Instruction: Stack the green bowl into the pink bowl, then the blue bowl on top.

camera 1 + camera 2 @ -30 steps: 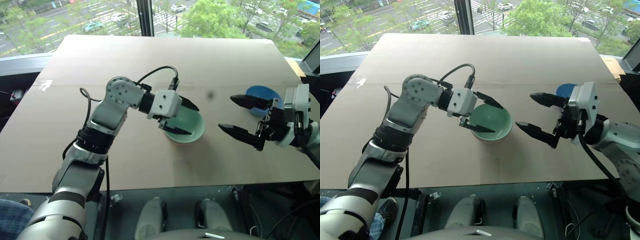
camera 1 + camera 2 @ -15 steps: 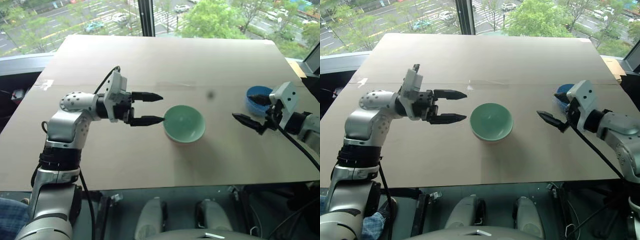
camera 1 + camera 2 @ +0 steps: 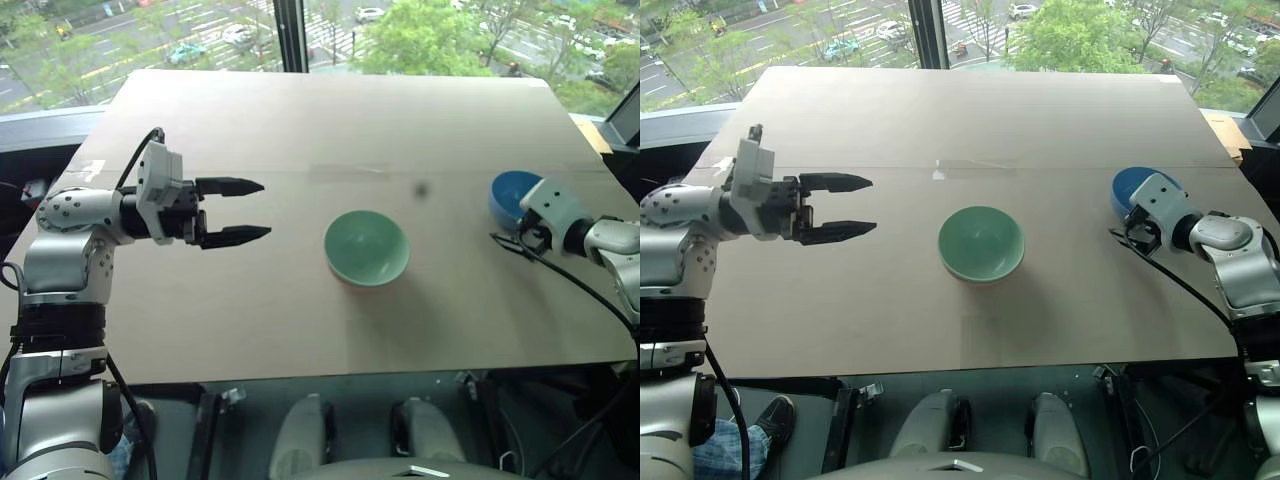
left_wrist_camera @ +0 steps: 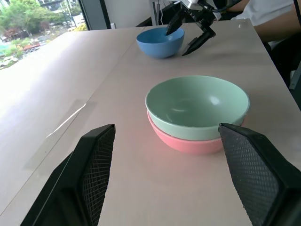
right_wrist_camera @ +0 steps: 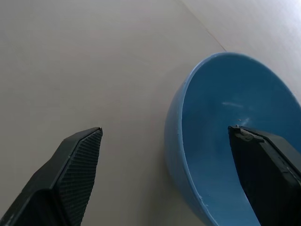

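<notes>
Left eye: my left claw (image 3: 247, 210) sits left of centre, pointing toward the middle of the frame, jaws spread, nothing between them. Green bowl (image 3: 366, 246) is at frame centre on the table (image 3: 300, 120), well apart from that claw. A thin pink edge shows under its lower rim. Blue bowl (image 3: 512, 195) is at the right edge, with my right claw (image 3: 512, 238) at its near rim. Jaws look open, but they are small here. A dark spot marks the table just above and right of the green bowl. No readable writing on anything.

Right eye: same layout. A short strip of tape (image 3: 938, 172) lies on the table seam, above and left of the green bowl. Street and trees run along the top of the frame.

Left wrist: green bowl nested in the pink bowl (image 4: 188, 141), centre frame, seated level. My two fingers (image 4: 96, 165) frame the stack from the lower corners, spread wide, touching nothing. Blue bowl sits at upper centre with the right claw's fingertips at it, one at the rim, one beside the wall. A person's arm (image 4: 277, 28) in a white sleeve is at upper right.

Right wrist: blue bowl fills the right half. One finger (image 5: 265, 165) is inside the bowl, the other outside on the table side, so the wall stands between them. Jaws wide, not clamped.
</notes>
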Tool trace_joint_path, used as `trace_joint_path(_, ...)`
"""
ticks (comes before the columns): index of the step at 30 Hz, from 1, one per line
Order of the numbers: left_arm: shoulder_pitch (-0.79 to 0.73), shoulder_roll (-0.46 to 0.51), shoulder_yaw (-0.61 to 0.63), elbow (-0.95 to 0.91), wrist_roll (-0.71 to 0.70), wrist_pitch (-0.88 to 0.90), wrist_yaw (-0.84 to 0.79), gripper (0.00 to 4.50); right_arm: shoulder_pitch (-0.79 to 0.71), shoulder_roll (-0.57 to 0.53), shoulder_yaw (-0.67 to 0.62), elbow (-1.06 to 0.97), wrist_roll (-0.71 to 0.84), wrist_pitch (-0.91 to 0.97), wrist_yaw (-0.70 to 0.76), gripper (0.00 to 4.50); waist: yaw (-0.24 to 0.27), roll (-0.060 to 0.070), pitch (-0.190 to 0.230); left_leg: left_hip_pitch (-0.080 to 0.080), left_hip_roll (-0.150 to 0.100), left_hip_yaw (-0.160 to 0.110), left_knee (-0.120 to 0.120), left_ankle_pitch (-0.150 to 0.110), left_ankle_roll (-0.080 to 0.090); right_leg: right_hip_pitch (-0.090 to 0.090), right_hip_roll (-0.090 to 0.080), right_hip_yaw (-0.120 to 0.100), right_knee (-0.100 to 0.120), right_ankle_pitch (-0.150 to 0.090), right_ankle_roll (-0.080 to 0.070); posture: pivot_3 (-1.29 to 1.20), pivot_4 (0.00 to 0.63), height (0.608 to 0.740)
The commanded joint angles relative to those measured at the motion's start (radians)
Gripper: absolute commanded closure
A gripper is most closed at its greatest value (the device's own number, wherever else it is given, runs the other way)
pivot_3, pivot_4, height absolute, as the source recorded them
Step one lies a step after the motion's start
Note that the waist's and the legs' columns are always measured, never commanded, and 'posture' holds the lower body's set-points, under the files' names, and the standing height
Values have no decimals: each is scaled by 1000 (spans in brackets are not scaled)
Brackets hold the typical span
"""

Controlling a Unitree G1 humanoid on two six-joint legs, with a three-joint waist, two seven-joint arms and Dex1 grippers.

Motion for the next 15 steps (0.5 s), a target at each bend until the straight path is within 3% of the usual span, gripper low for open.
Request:
trace_joint_path(1,3,22,52,-23,-20,-11,7,787,-96,16,22,149,-70,-113,9,0,-5,0,0,0,0,0,0,0,0,0,0,0,0,0,0,0,150,738)
trace_joint_path(5,43,33,88,-50,-36,3,25,787,-170,31,49,337,-136,-219,6,0,-10,1,0,0,0,0,-1,0,0,0,0,-1,0,0,0,0,150,738)
trace_joint_path(6,52,35,95,-57,-38,5,27,696,-184,36,51,372,-144,-240,8,251,-11,1,1,0,0,0,-1,0,0,0,0,-1,0,0,0,0,150,738)
trace_joint_path(8,65,34,105,-68,-37,4,44,643,-208,47,53,432,-158,-277,15,836,-14,1,1,0,0,0,-2,0,0,0,0,-1,0,0,0,0,150,738)
trace_joint_path(15,95,32,114,-88,-39,-1,69,643,-246,70,48,527,-186,-350,37,3627,-24,2,1,1,0,0,-1,0,-1,0,0,0,0,0,0,0,150,738)
